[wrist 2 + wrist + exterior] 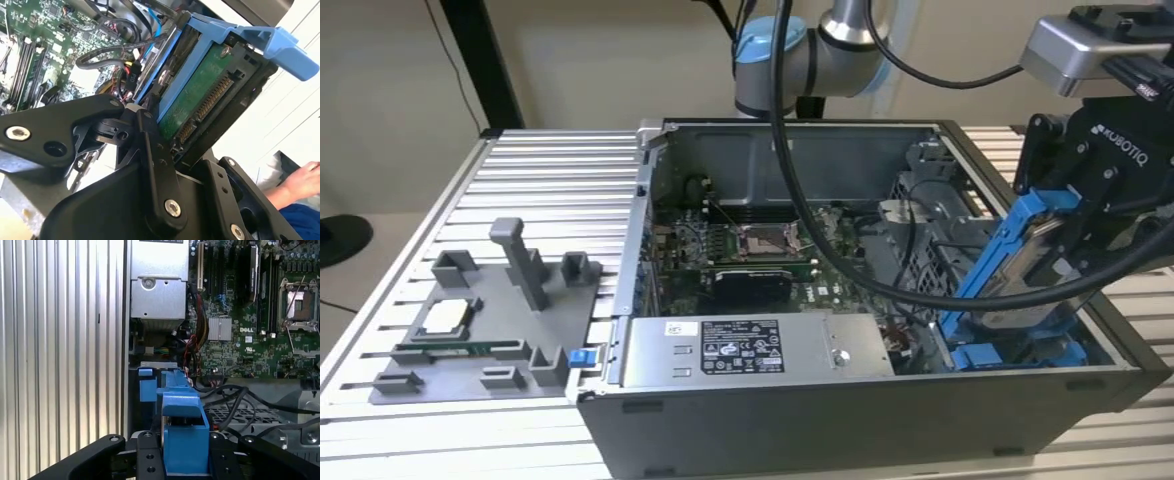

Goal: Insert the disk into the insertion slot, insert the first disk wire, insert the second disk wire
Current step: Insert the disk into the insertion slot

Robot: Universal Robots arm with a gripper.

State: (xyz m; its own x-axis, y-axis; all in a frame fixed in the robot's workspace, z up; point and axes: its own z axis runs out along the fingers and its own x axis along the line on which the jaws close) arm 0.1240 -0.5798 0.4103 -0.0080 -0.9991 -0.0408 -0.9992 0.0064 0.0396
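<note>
A ribbed aluminium table [520, 170] carries an open computer case [854, 420] with the motherboard [761, 240] on its floor and a grey power supply [747, 350] along the near wall. At the exterior view's right the gripper [1067, 235] is clamped on the disk [1007, 270], which stands steeply tilted on edge — its lower end at the blue guides of the insertion slot [987, 357]; whether it is seated I cannot tell.
</note>
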